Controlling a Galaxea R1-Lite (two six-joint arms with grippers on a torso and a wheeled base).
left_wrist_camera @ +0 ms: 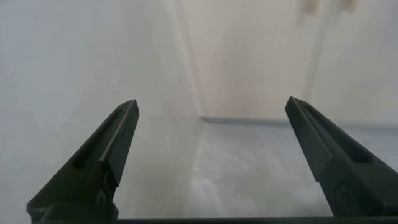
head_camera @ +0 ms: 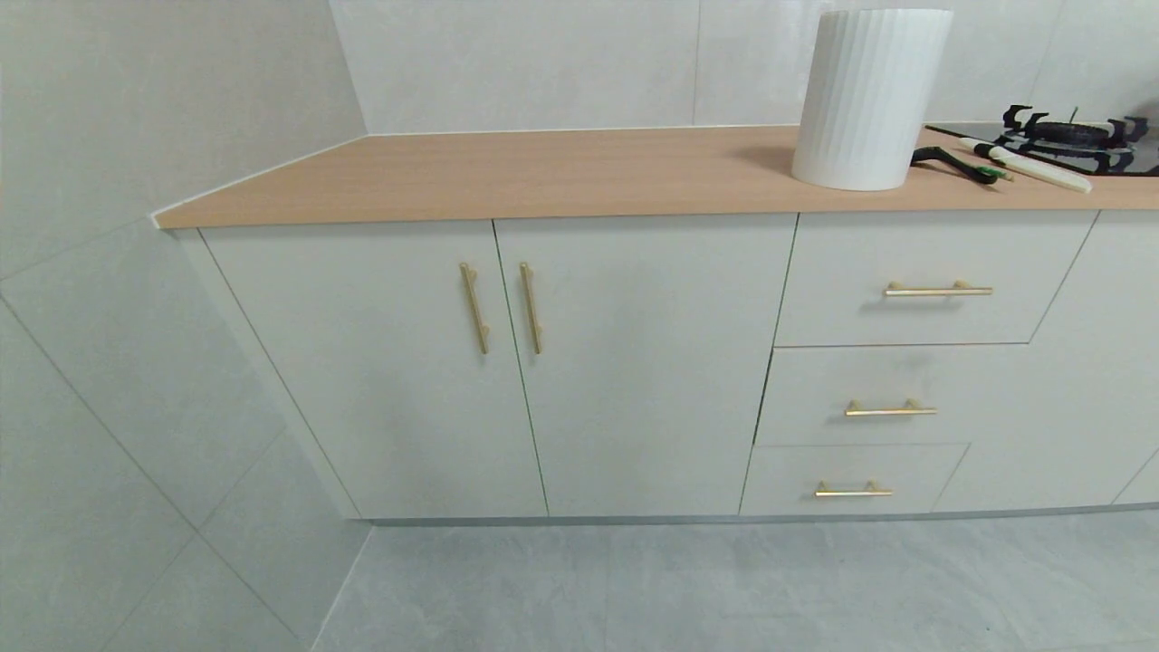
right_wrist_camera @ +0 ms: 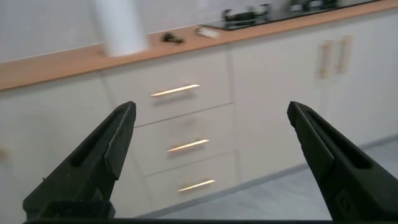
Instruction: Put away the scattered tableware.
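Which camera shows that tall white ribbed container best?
The head view: the white ribbed container stands whole on the counter. The right wrist view shows it far off, top cut. The left wrist view faces floor.

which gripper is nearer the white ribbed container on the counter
Right, probably. The right gripper looks toward the white ribbed container from well back. The left gripper points low at a wall-and-floor corner, off toward the counter's other end.
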